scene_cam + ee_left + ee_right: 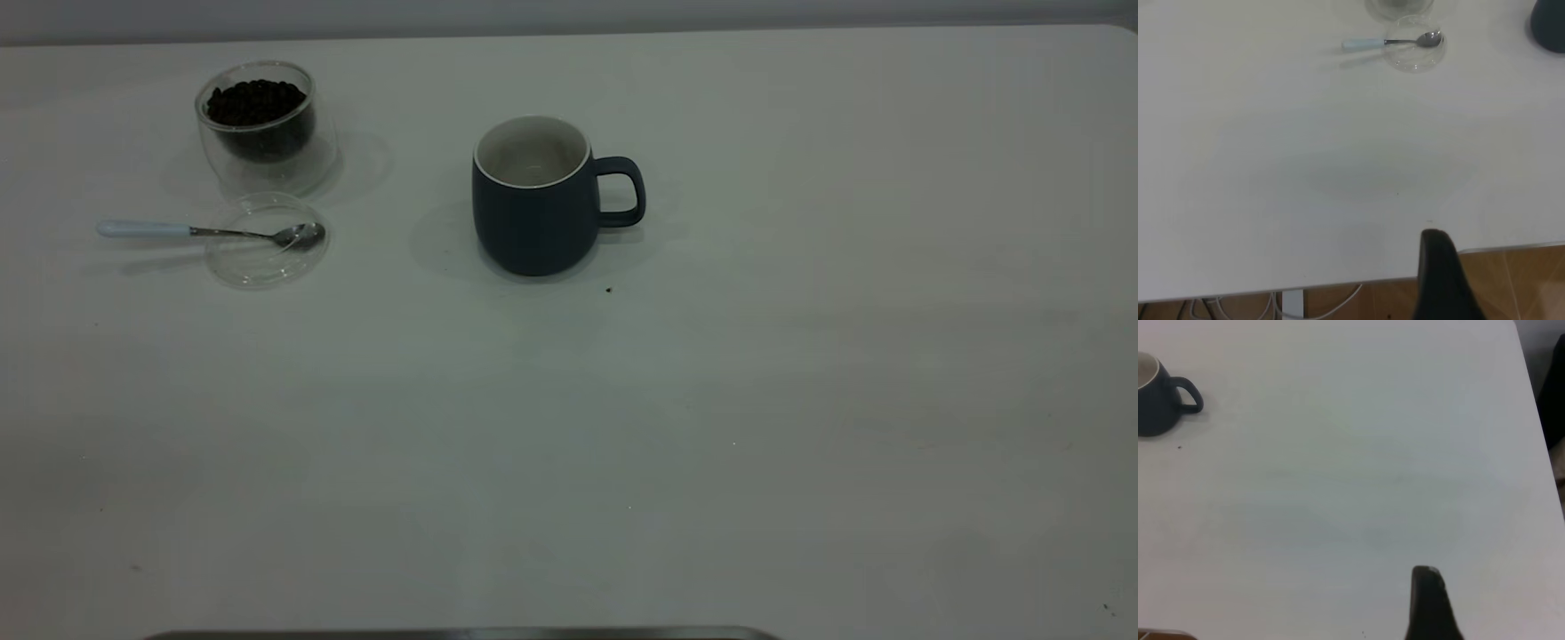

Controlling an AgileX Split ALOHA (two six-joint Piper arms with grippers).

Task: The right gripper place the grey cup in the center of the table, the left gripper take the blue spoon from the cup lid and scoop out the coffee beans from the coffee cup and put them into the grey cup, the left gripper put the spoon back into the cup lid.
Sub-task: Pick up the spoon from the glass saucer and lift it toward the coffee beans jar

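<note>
Only one dark finger point(1441, 273) of the left gripper shows, over the near table edge, and one finger point(1428, 603) of the right; whether either is apart or together, can't tell. Out on the smooth white table point(711, 427), the matte grey cup point(533, 200) stands upright. The blue spoon point(209, 232) lies across the clear cup lid point(265, 258), beside the glass coffee cup point(262, 124) heaped with coffee beans point(256, 102).

The table point(800, 400) carries one grey cup point(533, 209), one coffee cup point(265, 133) holding a single heap of coffee beans point(257, 100), one cup lid point(267, 253), and one blue spoon point(209, 231); one stray dark speck point(608, 289) lies near the mug
</note>
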